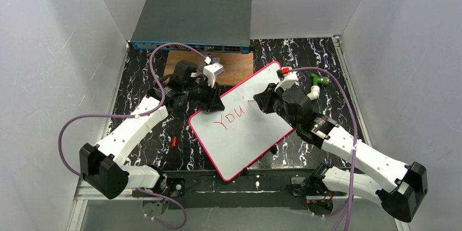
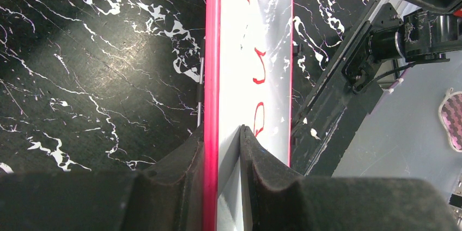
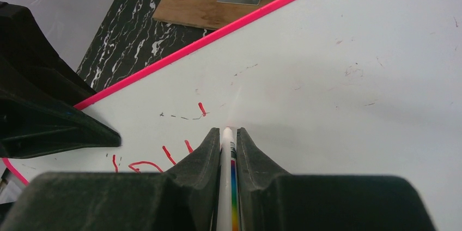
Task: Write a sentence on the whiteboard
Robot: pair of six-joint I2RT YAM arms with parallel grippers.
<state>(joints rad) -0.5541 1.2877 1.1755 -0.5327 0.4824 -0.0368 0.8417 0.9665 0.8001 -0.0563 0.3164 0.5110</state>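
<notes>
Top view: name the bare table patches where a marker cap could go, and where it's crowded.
Bare marble lies behind the whiteboard, right of the grey switch, and along its near-left edge beside a small red item. Crowded: back left, where the wooden board and left gripper meet, and around the right gripper holding the marker.

soft, even light is filling the white-walled enclosure in the top view, casting only faint shadows beneath the arms; the whiteboard (image 1: pixel 245 138) is looking grey-white, without hard glare. in the left wrist view a dull sheen is spreading over the marbled table (image 2: pixel 81 105), and the fingers (image 2: pixel 272 187) of the left gripper (image 2: pixel 220 130) are blurring near the lens. in the right wrist view the right gripper (image 3: pixel 228 131) and the marker (image 3: pixel 226 160) are looking soft, the whiteboard sharp.
</notes>
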